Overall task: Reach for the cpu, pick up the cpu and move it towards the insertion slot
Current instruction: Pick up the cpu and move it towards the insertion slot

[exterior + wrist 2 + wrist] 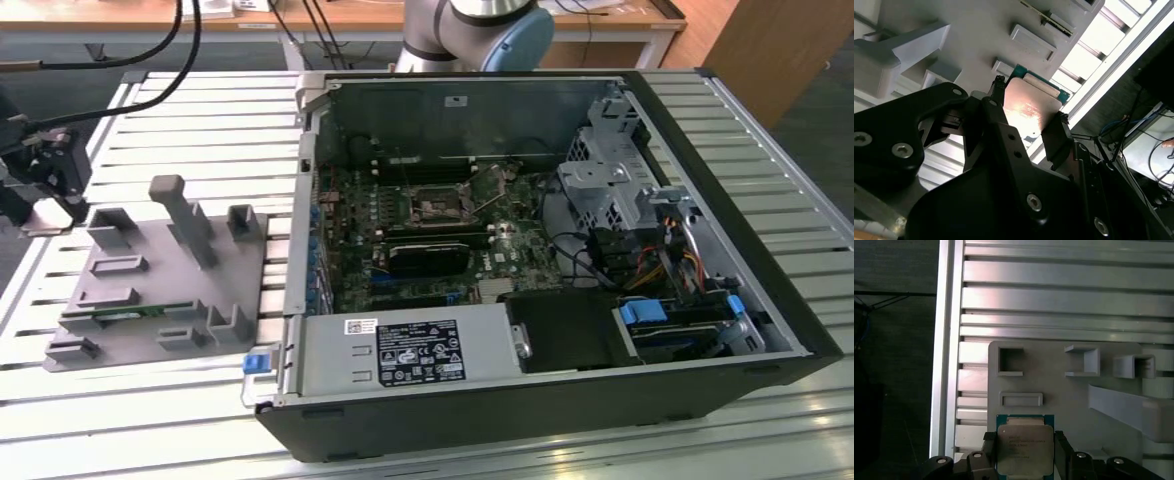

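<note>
Jaws: closed on the cpu. In both wrist views one black finger is pressed to each of two opposite edges of the chip.

Cpu: silver top faces the cameras, and a green edge shows along one side. It is held over the grey fixture, close to the fixture's border, with a flat rectangular pocket and a square pocket just beyond it. Whether the chip is clear of the fixture cannot be told from the wrist views.

Exterior view: the arm's black end piece is seen at the far left edge of the frame. The fixture is set on the slatted metal surface at left, just beside the open computer case. A narrow green circuit strip is seated in the fixture at lower left.

Insertion slot: located on the board inside the case, near the centre of the frame, with a silvery frame and a dark middle. The cpu is well apart from it, and the case wall stands between them.
</note>
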Controlling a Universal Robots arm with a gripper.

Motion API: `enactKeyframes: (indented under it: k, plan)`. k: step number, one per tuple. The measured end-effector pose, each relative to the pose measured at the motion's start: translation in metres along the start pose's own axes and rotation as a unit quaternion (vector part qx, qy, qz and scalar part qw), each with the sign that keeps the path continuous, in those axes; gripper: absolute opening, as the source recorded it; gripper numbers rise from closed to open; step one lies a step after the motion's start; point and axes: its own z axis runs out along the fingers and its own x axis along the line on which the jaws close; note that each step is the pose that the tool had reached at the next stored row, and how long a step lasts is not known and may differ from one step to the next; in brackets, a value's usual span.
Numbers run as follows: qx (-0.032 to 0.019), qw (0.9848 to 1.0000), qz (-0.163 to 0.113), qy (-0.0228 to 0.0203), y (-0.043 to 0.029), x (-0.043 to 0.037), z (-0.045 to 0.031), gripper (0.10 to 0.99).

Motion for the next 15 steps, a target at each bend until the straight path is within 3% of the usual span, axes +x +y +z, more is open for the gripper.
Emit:
enactKeyframes:
  k: [15]
  plan:
    - [0.0000, 1.0000, 0.000, 0.0000, 0.0004, 0.0000, -0.0096, 0.545]
